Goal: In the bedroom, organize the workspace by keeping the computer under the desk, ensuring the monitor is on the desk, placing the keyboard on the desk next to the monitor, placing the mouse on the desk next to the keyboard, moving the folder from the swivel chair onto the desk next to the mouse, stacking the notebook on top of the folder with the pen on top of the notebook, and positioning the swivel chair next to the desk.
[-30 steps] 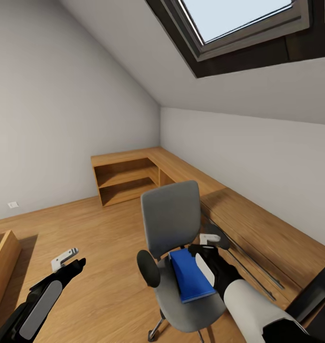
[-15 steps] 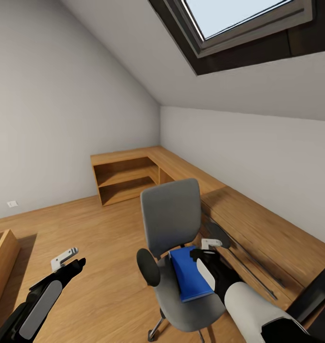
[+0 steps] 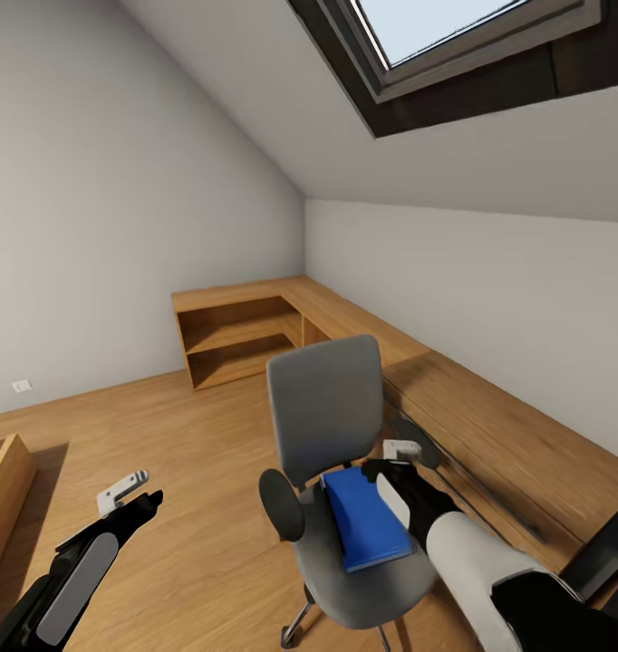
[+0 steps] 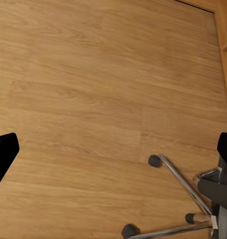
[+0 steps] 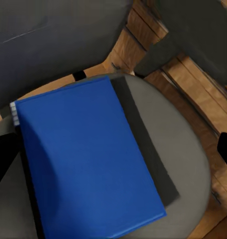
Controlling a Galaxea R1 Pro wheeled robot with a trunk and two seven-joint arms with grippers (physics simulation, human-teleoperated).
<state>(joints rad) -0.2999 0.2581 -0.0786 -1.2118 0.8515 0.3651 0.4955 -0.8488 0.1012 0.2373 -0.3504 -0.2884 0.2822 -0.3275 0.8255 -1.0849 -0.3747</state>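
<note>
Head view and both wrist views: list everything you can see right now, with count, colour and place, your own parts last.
chair: one, grey with black armrests and chrome wheeled base, on the floor beside the long wooden counter.
folder: one, bright blue, flat on the chair seat.
counter: one, light wood, L-shaped along the walls, open shelves at its far end.
cabinet: one, light wood, at the left edge, partly cut off.
skylight: one, dark frame, in the sloped ceiling.
floor: wood planks.
wall socket: one, white, low on the left wall.
left end effector: black with black fingers, open, above bare floor.
right end effector: black with black fingers, open, above the folder.
</note>
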